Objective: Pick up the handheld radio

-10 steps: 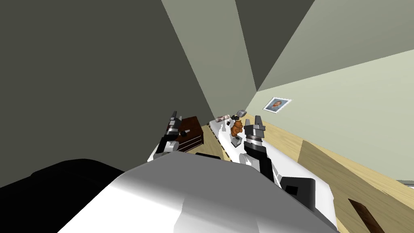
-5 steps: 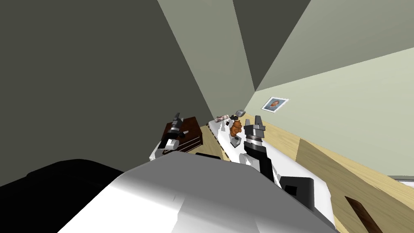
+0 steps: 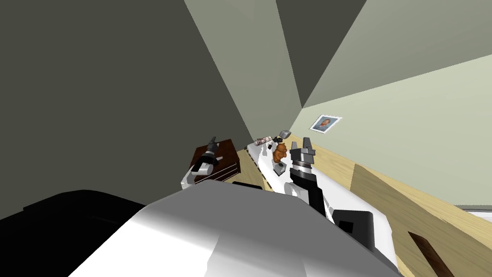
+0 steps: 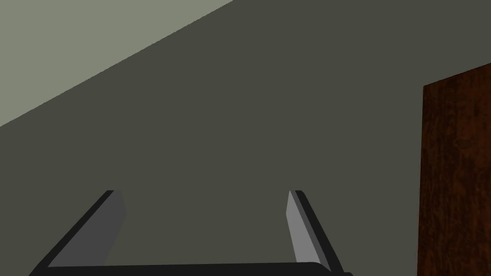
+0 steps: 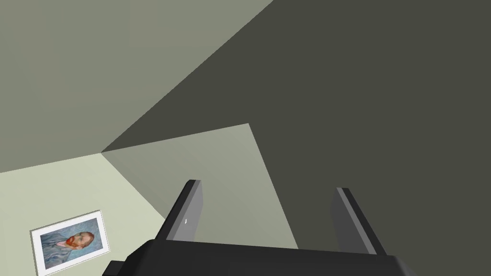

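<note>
- Head view: just left of the frame's centre, the left gripper (image 3: 212, 140) hangs over the top of a low dark brown wooden cabinet (image 3: 230, 161) with drawer fronts.
- On that cabinet top, just right of the gripper's wrist, sits what looks like the small black handheld radio (image 3: 220, 157). It is too small to make out in detail. The gripper is near it, but I cannot tell whether they touch.
- Right of centre, the right gripper (image 3: 301, 143) points upward beside a long white table (image 3: 267, 169). The table carries a brown teddy bear (image 3: 280, 152), a small grey block (image 3: 279, 168) and a rolled, patterned bundle (image 3: 262, 141).
- Pale wooden floor (image 3: 336, 168) runs off toward the lower right.
- Left wrist view: the left gripper (image 4: 204, 192) has its two blades spread wide with nothing between them. They face a flat dark grey wall (image 4: 249, 120), and the edge of a dark brown wooden panel (image 4: 455, 177) stands off to one side of the fingers.
- Right wrist view: the right gripper (image 5: 267, 186) also stands wide apart and holds nothing.
</note>
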Robot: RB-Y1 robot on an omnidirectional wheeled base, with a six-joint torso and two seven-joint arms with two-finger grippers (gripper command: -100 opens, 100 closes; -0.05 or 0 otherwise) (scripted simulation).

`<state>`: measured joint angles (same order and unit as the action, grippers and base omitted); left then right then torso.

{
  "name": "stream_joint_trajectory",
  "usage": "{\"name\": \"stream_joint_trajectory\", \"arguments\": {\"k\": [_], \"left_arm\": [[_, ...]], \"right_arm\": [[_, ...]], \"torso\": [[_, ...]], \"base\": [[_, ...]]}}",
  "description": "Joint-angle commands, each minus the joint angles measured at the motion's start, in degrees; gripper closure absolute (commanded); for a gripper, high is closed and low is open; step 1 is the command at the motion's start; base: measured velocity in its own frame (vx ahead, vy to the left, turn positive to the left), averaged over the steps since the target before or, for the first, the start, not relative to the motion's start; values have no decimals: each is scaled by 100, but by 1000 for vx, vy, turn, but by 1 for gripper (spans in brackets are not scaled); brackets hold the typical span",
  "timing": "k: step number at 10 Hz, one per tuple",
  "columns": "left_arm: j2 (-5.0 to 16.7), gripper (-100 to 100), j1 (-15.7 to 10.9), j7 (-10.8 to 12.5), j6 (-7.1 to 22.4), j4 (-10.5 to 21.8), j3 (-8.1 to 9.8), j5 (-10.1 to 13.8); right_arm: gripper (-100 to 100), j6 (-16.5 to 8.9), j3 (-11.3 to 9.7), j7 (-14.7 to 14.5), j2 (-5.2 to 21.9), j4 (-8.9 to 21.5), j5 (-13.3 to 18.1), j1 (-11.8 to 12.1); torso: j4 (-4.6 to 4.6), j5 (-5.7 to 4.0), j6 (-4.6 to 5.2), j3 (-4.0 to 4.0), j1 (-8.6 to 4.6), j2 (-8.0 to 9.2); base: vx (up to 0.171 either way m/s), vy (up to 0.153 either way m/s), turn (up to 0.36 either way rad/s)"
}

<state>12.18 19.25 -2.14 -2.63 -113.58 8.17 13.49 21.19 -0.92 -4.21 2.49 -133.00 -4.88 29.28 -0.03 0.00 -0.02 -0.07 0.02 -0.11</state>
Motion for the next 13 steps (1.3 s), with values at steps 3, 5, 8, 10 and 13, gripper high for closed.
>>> {"name": "stream_joint_trajectory", "arguments": {"k": [3, 5, 8, 10, 13], "left_arm": [[122, -100, -241, 144, 583, 446, 152, 74], [122, -100, -241, 144, 775, 446, 152, 74], [205, -100, -543, 279, 1267, 952, 305, 116], [205, -100, -543, 279, 1494, 952, 305, 116], [239, -100, -696, 352, 1866, 1211, 386, 134]], "right_arm": [[0, 0, 0, 0, 0, 0, 0, 0], [0, 0, 0, 0, 0, 0, 0, 0], [0, 0, 0, 0, 0, 0, 0, 0], [0, 0, 0, 0, 0, 0, 0, 0], [0, 0, 0, 0, 0, 0, 0, 0]], "torso": [[0, 0, 0, -1, -2, -1], [0, -1, 0, 1, -1, 1], [1, 0, 0, 3, 1, 5], [1, -1, -1, 2, -1, 3], [1, 0, -1, 3, -1, 5]], "base": [[36, 0, -32], [18, 2, -8], [22, 4, -32], [22, 1, -6], [17, 1, -17]]}}
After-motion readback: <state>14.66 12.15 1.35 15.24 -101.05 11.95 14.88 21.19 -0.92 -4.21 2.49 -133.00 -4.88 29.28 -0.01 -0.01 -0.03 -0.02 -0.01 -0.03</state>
